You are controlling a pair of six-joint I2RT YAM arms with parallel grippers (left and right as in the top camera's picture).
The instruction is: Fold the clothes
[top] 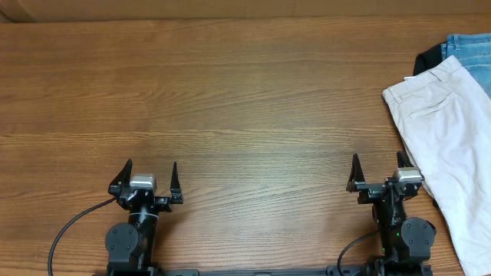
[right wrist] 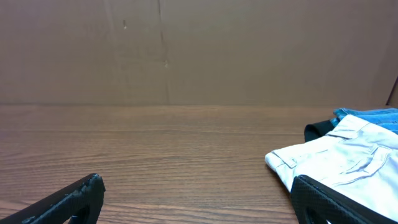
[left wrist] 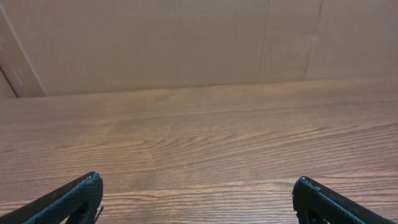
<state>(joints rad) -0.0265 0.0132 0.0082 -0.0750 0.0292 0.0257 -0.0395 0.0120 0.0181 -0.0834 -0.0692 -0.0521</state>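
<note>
One shorts pair [top: 449,130] beside right gripper [top: 377,158]

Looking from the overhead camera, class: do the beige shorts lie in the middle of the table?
No, the beige shorts lie at the far right edge of the table, partly running out of view.

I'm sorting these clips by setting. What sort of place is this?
Likely a robotics lab or test bench, not a home: a left arm and right arm stand at a wood-grain table, plain cardboard panels stand behind it, and beige shorts lie over jeans at one side.
</note>
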